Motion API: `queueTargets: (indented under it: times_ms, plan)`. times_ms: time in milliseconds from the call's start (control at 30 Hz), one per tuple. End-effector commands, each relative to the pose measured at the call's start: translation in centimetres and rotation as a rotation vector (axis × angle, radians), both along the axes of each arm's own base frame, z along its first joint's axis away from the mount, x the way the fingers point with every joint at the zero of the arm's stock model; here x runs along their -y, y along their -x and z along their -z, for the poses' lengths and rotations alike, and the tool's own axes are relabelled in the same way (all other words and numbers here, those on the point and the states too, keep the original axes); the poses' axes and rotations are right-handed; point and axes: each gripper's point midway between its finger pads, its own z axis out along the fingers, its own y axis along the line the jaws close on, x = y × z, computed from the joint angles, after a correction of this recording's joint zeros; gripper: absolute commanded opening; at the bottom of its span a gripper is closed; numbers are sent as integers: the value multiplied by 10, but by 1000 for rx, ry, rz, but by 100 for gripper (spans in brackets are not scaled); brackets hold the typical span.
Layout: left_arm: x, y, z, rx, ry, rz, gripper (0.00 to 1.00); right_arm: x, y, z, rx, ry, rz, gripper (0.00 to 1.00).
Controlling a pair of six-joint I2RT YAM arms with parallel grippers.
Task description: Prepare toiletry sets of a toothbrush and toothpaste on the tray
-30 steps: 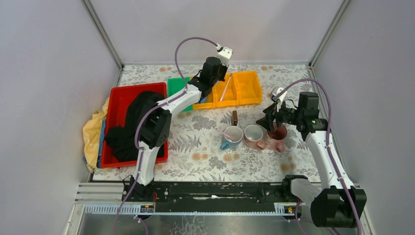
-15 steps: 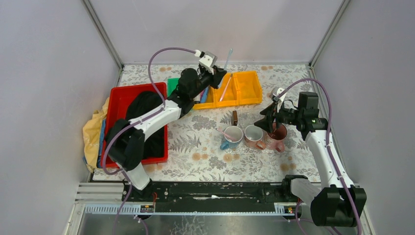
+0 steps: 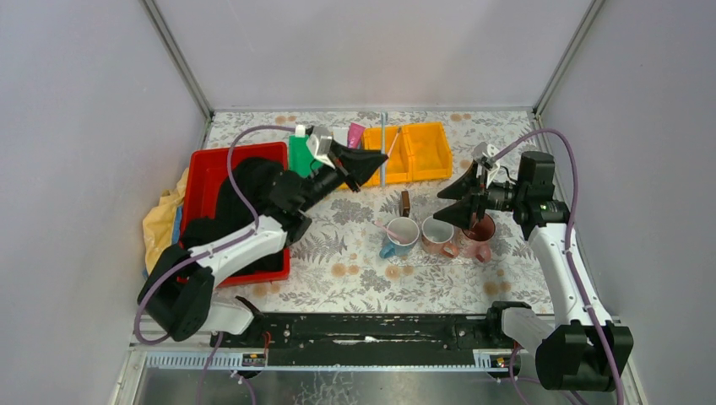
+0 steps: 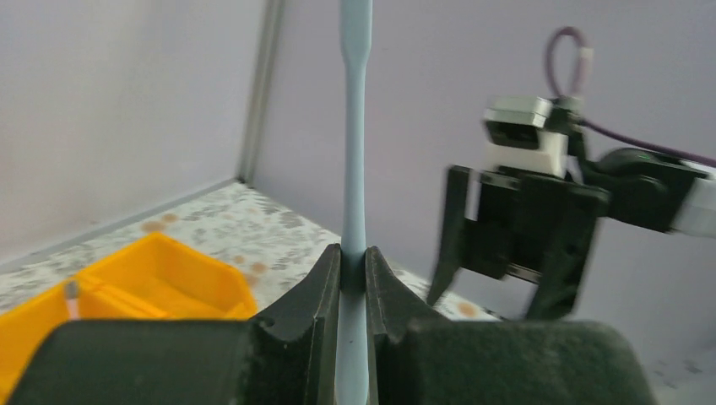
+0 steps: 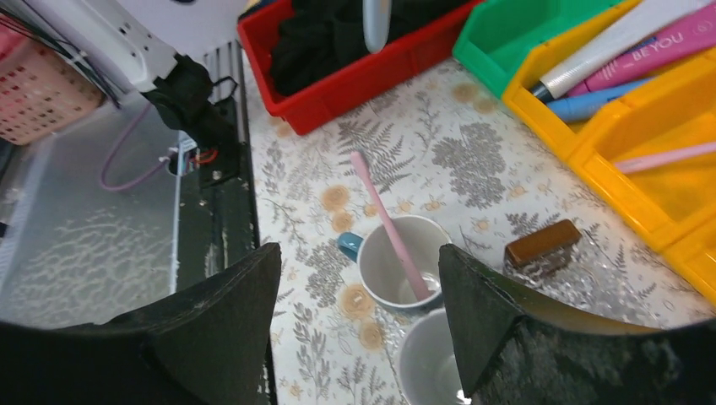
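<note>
My left gripper point(image 4: 353, 257) is clamped tight on the light blue toothbrush point(image 4: 352, 152); the handle passes between both jaws and sticks out past them on either side. In the top view I hold it in the air over the yellow bins point(image 3: 426, 150), at about 12 o'clock on the table point(image 3: 338, 253).

My right gripper point(image 5: 359, 253) has its jaws spread wide with nothing between them; it hovers at about 3 o'clock, above the pink mug point(image 3: 437, 232) and the dark pink mug point(image 3: 480, 229).

A pink toothbrush point(image 5: 388, 224) stands in the blue-handled mug point(image 5: 397, 270), leaning toward 10 o'clock in the top view; a second pink toothbrush point(image 5: 667, 156) lies in one of the yellow bins.

The white tube point(image 5: 608, 42), the magenta tube point(image 5: 667, 46) and the blue tube point(image 5: 591, 105) lie side by side in the yellow bin next to the green bin point(image 5: 540, 34); a brown block point(image 5: 540, 245) sits on the table between the bins and the mugs.
</note>
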Motion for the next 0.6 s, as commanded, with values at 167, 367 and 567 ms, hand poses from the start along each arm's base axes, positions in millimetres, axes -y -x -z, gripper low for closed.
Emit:
queueTargets:
  times_ms: [167, 367, 567]
  plan:
    - [3, 82, -36, 75, 211, 88, 0, -8, 14, -73, 51, -97, -102, 76]
    - [15, 108, -34, 76, 234, 54, 0, -16, 24, -110, 85, -99, -144, 77]
    - [34, 129, -29, 78, 226, 55, 0, -35, 41, -130, 102, -99, -208, 76]
